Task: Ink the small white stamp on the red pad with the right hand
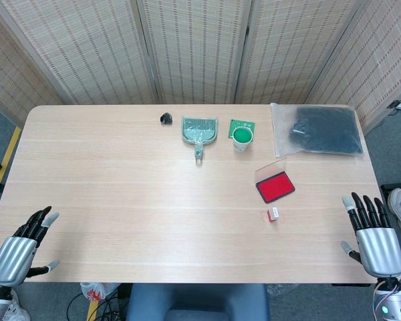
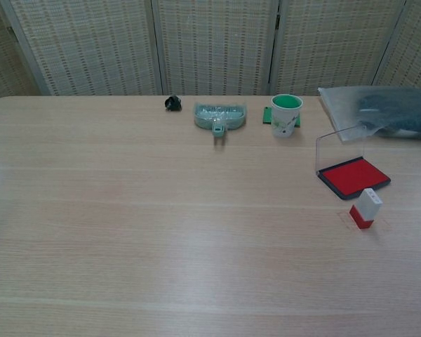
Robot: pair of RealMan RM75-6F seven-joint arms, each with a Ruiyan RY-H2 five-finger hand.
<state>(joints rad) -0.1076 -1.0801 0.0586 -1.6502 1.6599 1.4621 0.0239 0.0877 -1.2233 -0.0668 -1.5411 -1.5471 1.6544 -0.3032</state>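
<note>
The small white stamp, white on top with a red base, stands on the table just in front of the red ink pad, whose clear lid is raised at its far-left side. My right hand hovers at the table's front right corner, fingers spread, holding nothing, well to the right of the stamp. My left hand hangs off the front left corner, also spread and holding nothing. Neither hand shows in the chest view.
At the back stand a green-rimmed paper cup on a green card, a teal-green dustpan, a small black clip and a plastic bag with dark contents at the back right.
</note>
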